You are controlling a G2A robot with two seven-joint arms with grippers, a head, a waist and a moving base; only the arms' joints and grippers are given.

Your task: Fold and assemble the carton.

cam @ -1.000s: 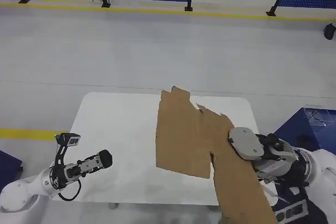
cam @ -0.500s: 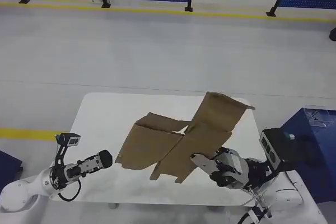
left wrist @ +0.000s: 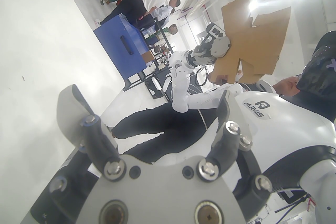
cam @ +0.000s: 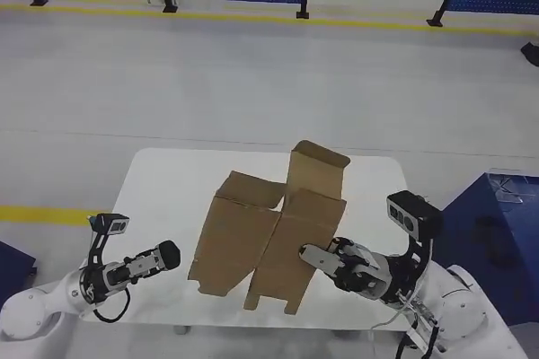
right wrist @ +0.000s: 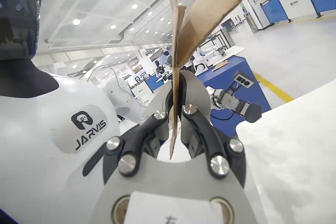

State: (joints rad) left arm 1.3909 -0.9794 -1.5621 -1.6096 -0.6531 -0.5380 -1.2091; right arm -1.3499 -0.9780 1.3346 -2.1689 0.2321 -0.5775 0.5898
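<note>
Two grippers are shown at a white, round-cornered table (cam: 162, 188). One brown corrugated-cardboard carton (cam: 269, 233), partly opened, with its panels bent along the creases and one flap raised at the far side, is held up over the middle of the table. An edge of the cardboard is clamped tightly between the fingers of the right gripper (right wrist: 178, 86), placed at the near right of the table. The left gripper (left wrist: 147, 99) is positioned over the near left part, well apart from the carton, with fingers spread and nothing between them.
</note>
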